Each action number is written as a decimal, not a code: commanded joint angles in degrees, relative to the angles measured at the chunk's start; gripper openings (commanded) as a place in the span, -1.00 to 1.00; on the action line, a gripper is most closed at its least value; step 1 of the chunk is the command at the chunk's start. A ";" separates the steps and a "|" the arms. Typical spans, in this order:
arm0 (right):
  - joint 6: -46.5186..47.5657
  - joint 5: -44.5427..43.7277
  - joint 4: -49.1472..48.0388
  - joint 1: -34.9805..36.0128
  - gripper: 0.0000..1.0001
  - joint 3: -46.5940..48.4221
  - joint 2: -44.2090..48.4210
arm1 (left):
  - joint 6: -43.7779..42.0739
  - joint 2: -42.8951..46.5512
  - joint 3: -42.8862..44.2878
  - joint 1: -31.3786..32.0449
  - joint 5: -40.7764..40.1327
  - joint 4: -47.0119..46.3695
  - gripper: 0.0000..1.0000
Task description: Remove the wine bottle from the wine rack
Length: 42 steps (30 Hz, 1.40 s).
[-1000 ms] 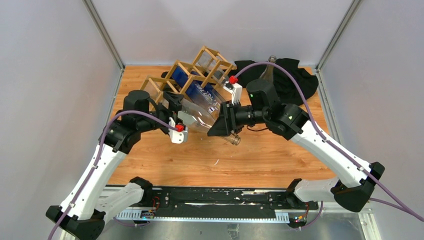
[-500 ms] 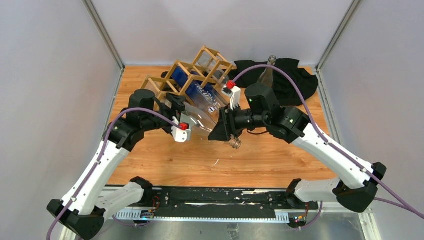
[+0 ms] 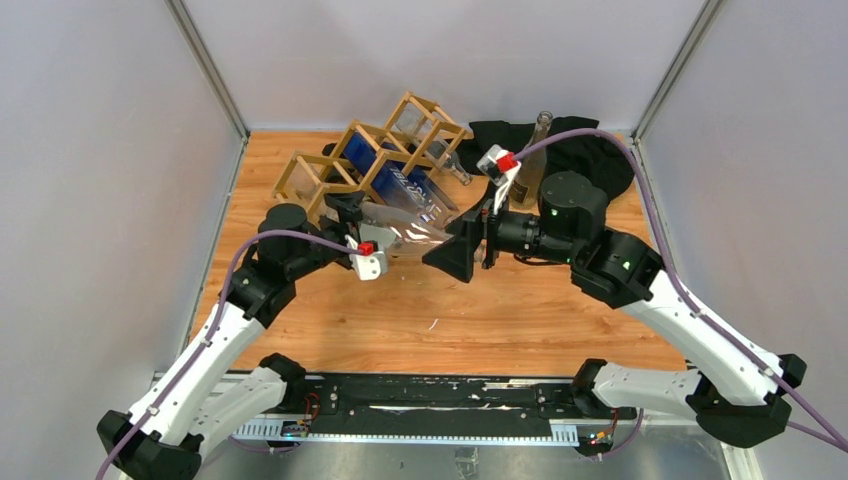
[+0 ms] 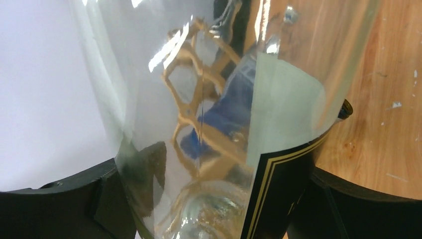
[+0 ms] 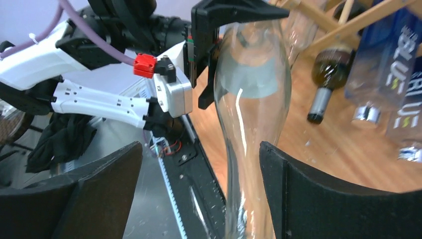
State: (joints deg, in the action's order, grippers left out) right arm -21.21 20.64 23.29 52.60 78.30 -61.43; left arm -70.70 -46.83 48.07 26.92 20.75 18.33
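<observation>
**Bottle** (image 3: 415, 236): clear glass with a black label lined in gold. It is out of the rack (image 3: 320, 168) and held about level above the table (image 3: 500, 310), just near of the rack's front. The body lies to the left and the neck to the right, between the two grippers.

**Left gripper** (image 3: 375, 228): clenched across the wide body, with its fingers (image 4: 64, 199) flat against the glass on either side. It alone carries the bottle. The body probably gives it the broadest, steadiest hold.

**Right gripper** (image 5: 201, 149): released. Its jaws are spread wide either side of the neck and touch nothing. Judged to be about to close on the neck again, so that the left gripper can let go.

**Rack:** light wood lattice at far left of centre, skewed to the table edge. A blue bottle (image 3: 390, 170) sits in one cell, and a dark bottle (image 5: 323, 84) pokes out neck-first.

**Cloth** (image 3: 590, 150): black, at far right, with another bottle (image 3: 538, 140) upright on it. It is probably the padded set-down spot.

**Status:** the removal looks essentially done, with set-down not yet made.

**Risk:** the glass is smooth, and a single grip could let the neck droop.
</observation>
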 commanded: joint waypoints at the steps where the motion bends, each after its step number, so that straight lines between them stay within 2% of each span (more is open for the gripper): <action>1: 4.42 -5.73 -4.22 0.93 0.81 1.55 2.25 | 13.70 2.91 1.66 0.09 -3.61 -18.06 -1.00; 10: 9.13 -13.63 -7.62 0.93 0.87 5.31 4.34 | 22.00 5.51 2.29 0.15 -0.12 -18.06 -1.00; 16: 7.68 -12.31 -16.00 0.92 0.87 2.58 4.30 | 28.84 5.72 4.30 0.15 0.19 -18.06 -1.00; 22: 5.12 -9.56 -24.17 0.93 0.77 2.22 1.09 | 34.41 5.01 7.04 0.13 2.26 -15.72 -1.00; 26: 3.72 -8.45 -29.91 0.93 0.63 2.20 -1.61 | 38.39 4.52 8.35 0.15 2.35 -14.49 -1.00; 37: 1.32 -7.46 -35.91 0.93 0.04 5.85 -9.13 | 40.86 4.03 9.32 0.15 5.09 -10.43 -1.00; 39: 0.79 -6.75 -36.37 0.93 -0.21 6.40 -10.15 | 40.83 3.85 9.35 0.15 5.26 -9.76 -1.00; 42: 0.14 -6.90 -36.15 0.93 -0.90 6.56 -10.80 | 40.97 3.88 9.67 0.15 5.37 -8.58 -1.00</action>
State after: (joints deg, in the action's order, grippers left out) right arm -18.46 12.88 -9.32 52.77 82.72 -71.50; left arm -29.28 -44.18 53.43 26.59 21.78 17.89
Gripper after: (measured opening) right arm 0.457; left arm 0.881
